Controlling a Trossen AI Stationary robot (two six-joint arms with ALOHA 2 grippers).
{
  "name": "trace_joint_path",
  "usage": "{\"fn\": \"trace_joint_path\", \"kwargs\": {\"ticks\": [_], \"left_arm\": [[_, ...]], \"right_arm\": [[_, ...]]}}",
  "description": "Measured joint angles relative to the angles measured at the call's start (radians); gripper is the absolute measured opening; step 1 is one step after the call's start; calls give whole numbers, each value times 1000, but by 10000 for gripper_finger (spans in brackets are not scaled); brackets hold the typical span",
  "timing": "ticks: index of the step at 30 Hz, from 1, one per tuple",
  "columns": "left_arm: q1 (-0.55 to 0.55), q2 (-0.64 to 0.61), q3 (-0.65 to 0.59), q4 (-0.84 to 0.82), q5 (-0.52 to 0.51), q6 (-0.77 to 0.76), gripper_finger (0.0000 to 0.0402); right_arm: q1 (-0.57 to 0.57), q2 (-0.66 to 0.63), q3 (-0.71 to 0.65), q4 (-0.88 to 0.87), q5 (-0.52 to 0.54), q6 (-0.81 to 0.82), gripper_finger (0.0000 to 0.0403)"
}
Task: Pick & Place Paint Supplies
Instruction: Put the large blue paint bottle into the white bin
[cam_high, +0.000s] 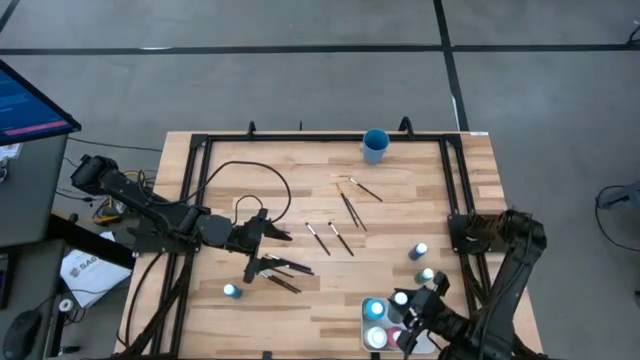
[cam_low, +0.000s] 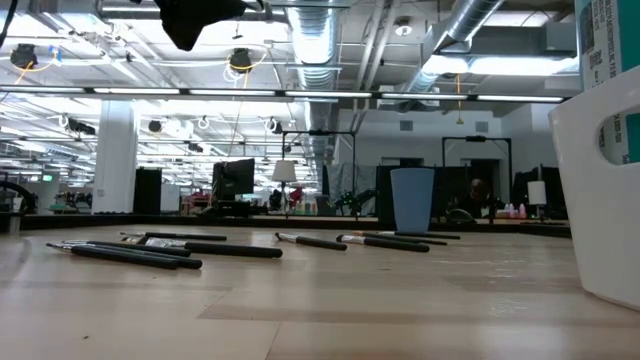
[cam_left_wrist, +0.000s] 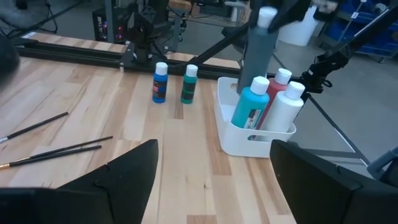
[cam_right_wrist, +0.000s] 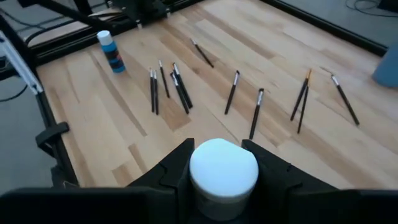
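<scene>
left arm: comes in from the table's left side and reaches to the middle-left of the wooden table (cam_high: 300, 190), stretched low and almost level.
left gripper (cam_high: 270, 250): fingers (cam_left_wrist: 118, 177) spread wide, nothing between them; it is above a small group of paintbrushes (cam_high: 285, 275) at the table's near-left part.
right arm: folded at the table's right side, the elbow near the right rail, the forearm turned back to the near-right corner.
right gripper (cam_right_wrist: 222, 163): pinching a paint bottle with a white cap (cam_right_wrist: 222, 171); the cap sits between the two dark fingers, above the white tray (cam_high: 372, 322).
white tray: at the near-right corner; it holds a turquoise bottle (cam_left_wrist: 250, 106), a red bottle (cam_left_wrist: 275, 93) and a white bottle (cam_left_wrist: 287, 111), all upright.
loose bottles: a blue bottle (cam_left_wrist: 160, 83) and a green bottle (cam_left_wrist: 189, 84) stand upright, just beside each other, on the table near the tray; one more blue bottle (cam_high: 231, 291) stands alone at the near-left part.
other paintbrushes: lying flat and scattered in the table's middle (cam_high: 330, 238), some further (cam_high: 355, 195) toward the blue cup (cam_high: 375, 146).
blue cup: upright at the far edge, well apart from both grippers.
</scene>
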Motion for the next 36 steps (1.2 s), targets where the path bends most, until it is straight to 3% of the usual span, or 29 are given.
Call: {"fn": "trace_joint_path", "kwargs": {"ticks": [14, 36], "left_arm": [[0, 0, 0, 22, -7, 0, 301], [0, 0, 0, 55, -28, 0, 301]], "right_arm": [[7, 104, -8, 0, 29, 84, 113], [17, 107, -104, 58, 23, 159, 113]]}}
